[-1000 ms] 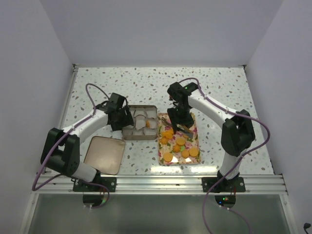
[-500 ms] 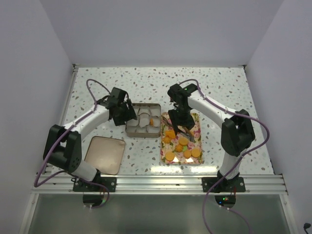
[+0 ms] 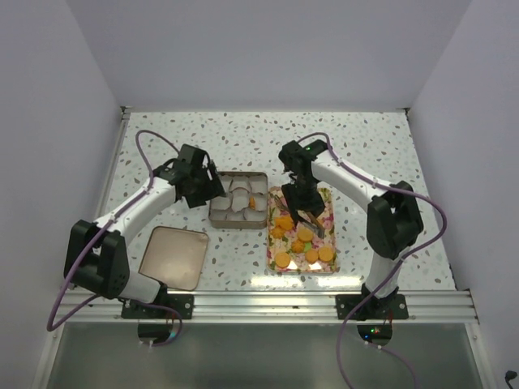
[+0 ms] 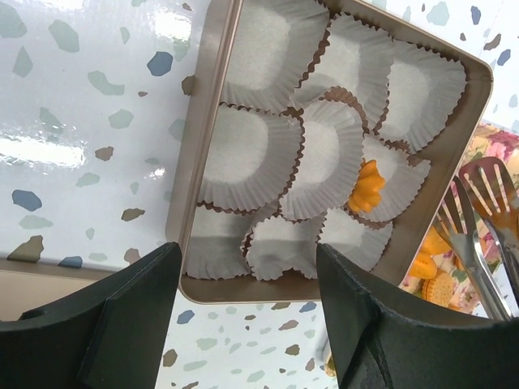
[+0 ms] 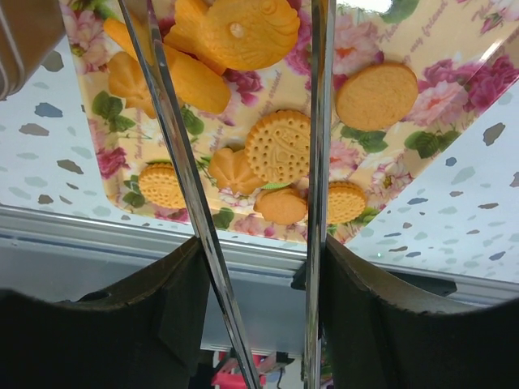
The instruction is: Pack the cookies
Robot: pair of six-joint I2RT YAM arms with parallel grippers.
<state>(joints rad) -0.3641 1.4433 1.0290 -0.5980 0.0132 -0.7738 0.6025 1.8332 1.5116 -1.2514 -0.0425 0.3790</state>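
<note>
About nine orange cookies (image 5: 278, 146), round, flower- and fish-shaped, lie on the tray (image 5: 430, 97) at 3 o'clock of the tin (image 4: 199, 138). One cookie (image 4: 366, 186) sits among nine paper cups (image 4: 243, 154). The left gripper (image 4: 247, 275) is spread and empty; the right gripper (image 5: 255, 267) pinches tongs (image 5: 174, 138).

The left arm (image 3: 150, 203) and right arm (image 3: 353, 180) were built alike: white tubular links between bulky black joints. A purple cable (image 3: 143, 143) looped along each. Their fingers (image 4: 122, 324) were matte black and blocky.

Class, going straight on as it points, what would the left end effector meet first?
The left end effector would likely meet the white paper cups at the near end of the tin; depth is unclear.
</note>
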